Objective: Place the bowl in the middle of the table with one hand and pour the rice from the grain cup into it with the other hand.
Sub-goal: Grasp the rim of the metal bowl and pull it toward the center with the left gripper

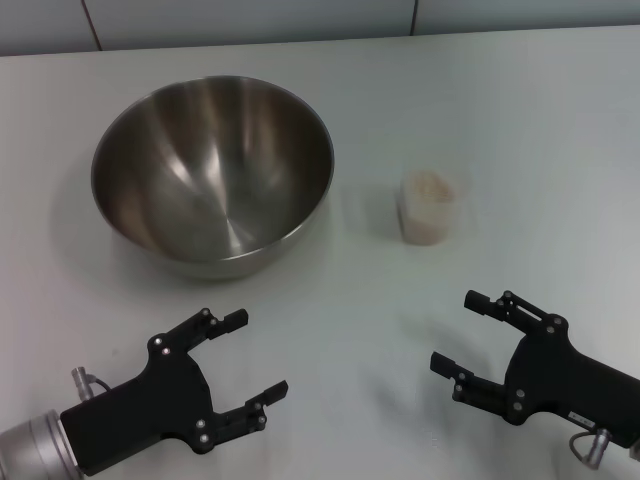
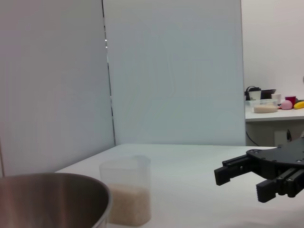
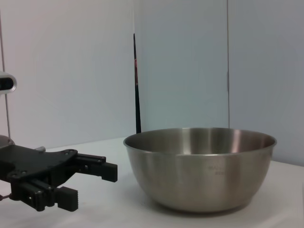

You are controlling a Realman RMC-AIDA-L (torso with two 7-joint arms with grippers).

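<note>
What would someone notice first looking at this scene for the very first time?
The big shiny steel bowl dominates, sitting empty on the robot's left side of the white table. To its right stands a small clear grain cup partly filled with pale rice. Nearer the robot, the left claw and right claw hover open, holding nothing.

Lab-type test room: plain grey partition panels [image 2: 171,71] are enclosing a bare white table [image 1: 520,110]; a cluttered side bench [image 2: 273,114] is standing beyond the right gripper [image 2: 237,183].
</note>
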